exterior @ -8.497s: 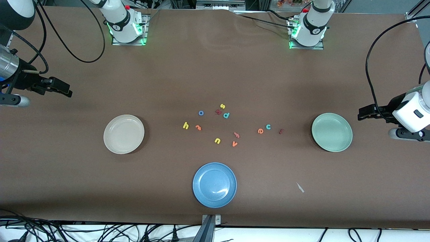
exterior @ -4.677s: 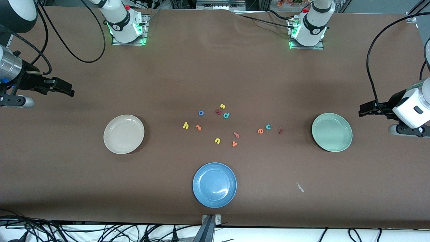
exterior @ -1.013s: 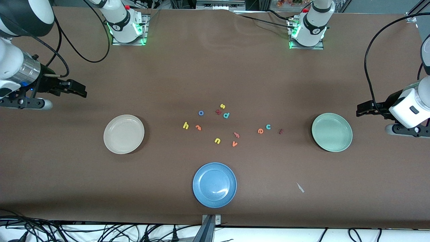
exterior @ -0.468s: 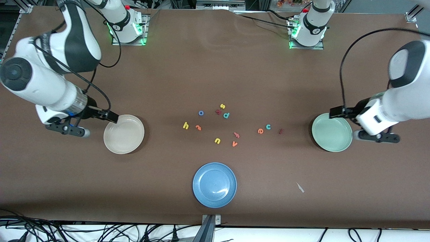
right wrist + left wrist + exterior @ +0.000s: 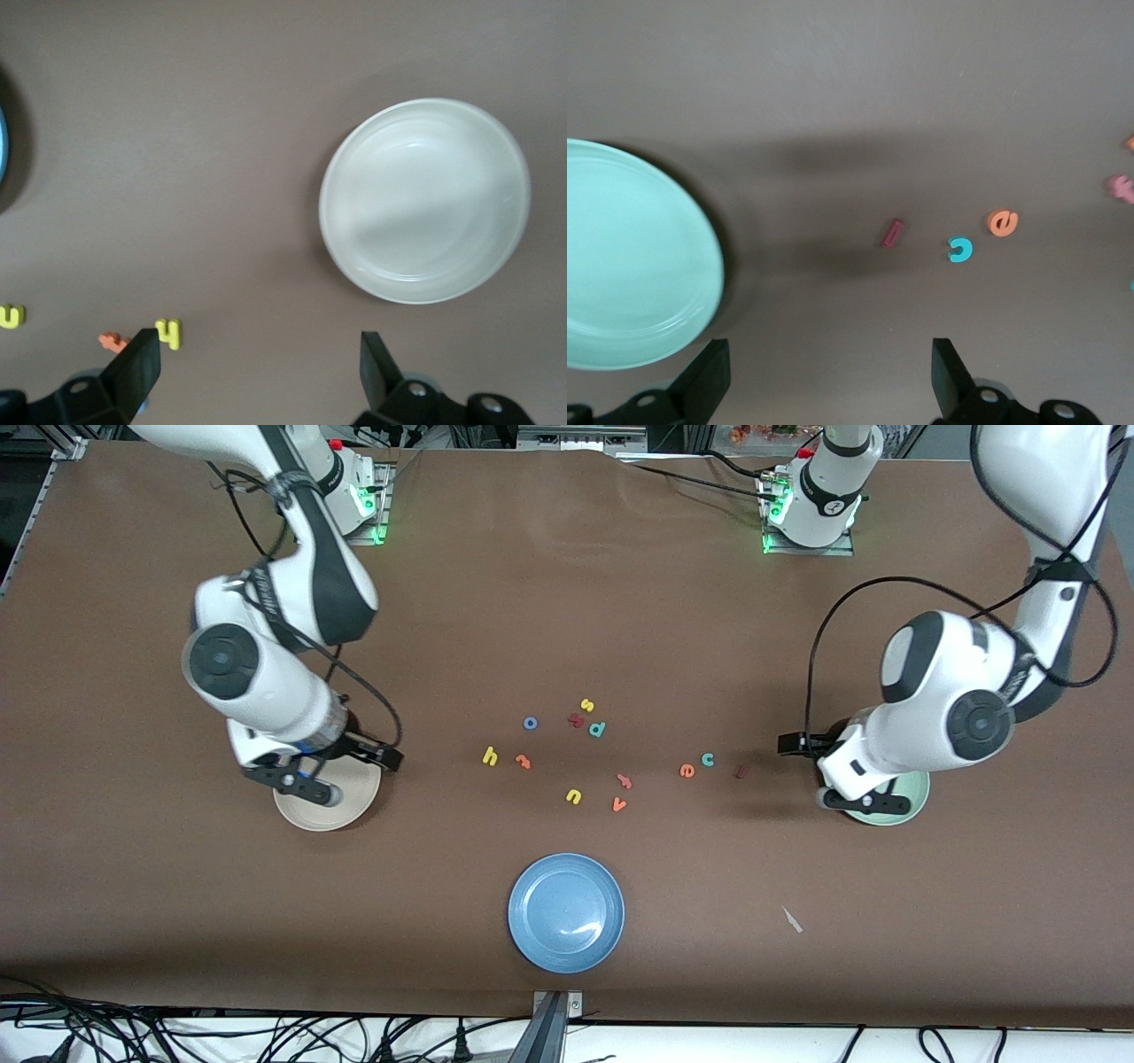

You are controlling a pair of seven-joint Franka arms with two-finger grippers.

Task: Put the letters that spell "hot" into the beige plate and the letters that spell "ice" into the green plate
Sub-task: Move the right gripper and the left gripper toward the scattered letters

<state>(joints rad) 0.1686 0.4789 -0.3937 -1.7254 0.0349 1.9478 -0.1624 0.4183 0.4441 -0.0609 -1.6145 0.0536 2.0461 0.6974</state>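
The yellow "h" (image 5: pixel 490 756), blue "o" (image 5: pixel 530 723) and orange "t" (image 5: pixel 523 762) lie mid-table. Toward the left arm's end lie the orange "e" (image 5: pixel 687 771), teal "c" (image 5: pixel 707 759) and dark red "i" (image 5: pixel 741 771). My right gripper (image 5: pixel 376 760) hangs open and empty over the beige plate's (image 5: pixel 350 808) rim on the letters' side. My left gripper (image 5: pixel 795 745) hangs open and empty over bare table between the "i" and the green plate (image 5: pixel 921 790). The left wrist view shows the green plate (image 5: pixel 629 257), "i" (image 5: pixel 892 233), "c" (image 5: pixel 959 250) and "e" (image 5: pixel 1001 223). The right wrist view shows the beige plate (image 5: pixel 425 199), "h" (image 5: pixel 168 333) and "t" (image 5: pixel 111 340).
A blue plate (image 5: pixel 565 912) sits nearest the front camera. Other letters lie among the task's own: yellow "s" (image 5: pixel 586 705), teal "d" (image 5: pixel 597 729), a dark red angular one (image 5: pixel 576 720), yellow "u" (image 5: pixel 573 796), orange "v" (image 5: pixel 618 804). A small pale scrap (image 5: pixel 791 919) lies near the blue plate.
Both arms have swung in from the table's ends toward the middle, each now partly covering its plate. Both grippers stayed open. The letters and plates have not moved.
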